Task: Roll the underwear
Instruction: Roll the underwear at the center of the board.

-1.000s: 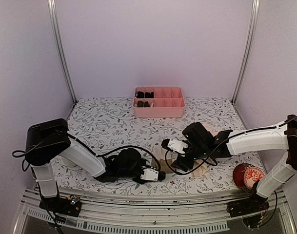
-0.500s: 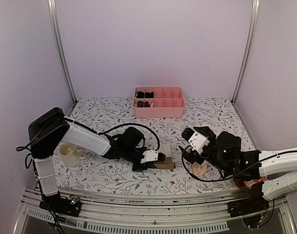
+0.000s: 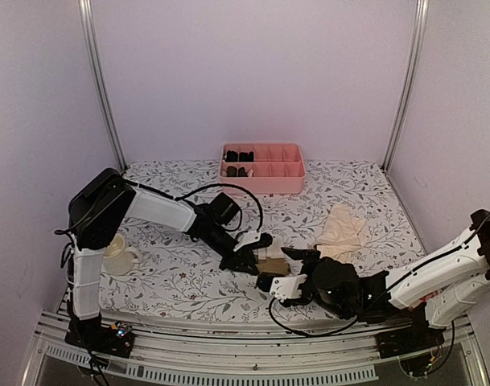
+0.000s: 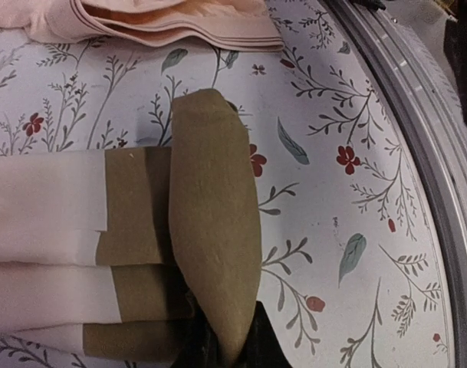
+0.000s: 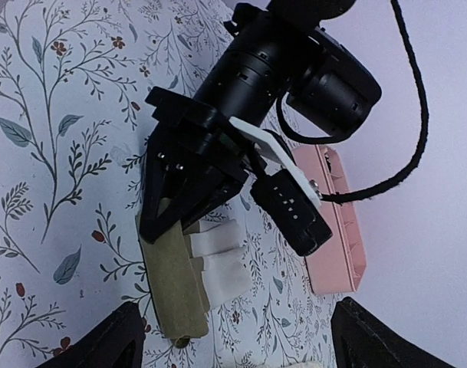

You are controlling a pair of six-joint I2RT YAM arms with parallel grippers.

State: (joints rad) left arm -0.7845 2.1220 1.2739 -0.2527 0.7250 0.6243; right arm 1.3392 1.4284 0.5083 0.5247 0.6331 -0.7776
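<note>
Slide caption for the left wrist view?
Left hand pinches an olive flap of the olive-and-cream underwear on the floral table, with the peach underwear beyond.

Peach underwear (image 4: pixel 164 23) cut off at top, left gripper (image 4: pixel 218 354) hidden (under olive underwear (image 4: pixel 214 230)), right fingertips (image 5: pixel 114 341) blurred

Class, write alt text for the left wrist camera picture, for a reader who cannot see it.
The left claw pinches an olive flap of the folded olive-and-cream underwear, holding it up off the floral tablecloth. Folded peach underwear lies along the top edge.
</note>
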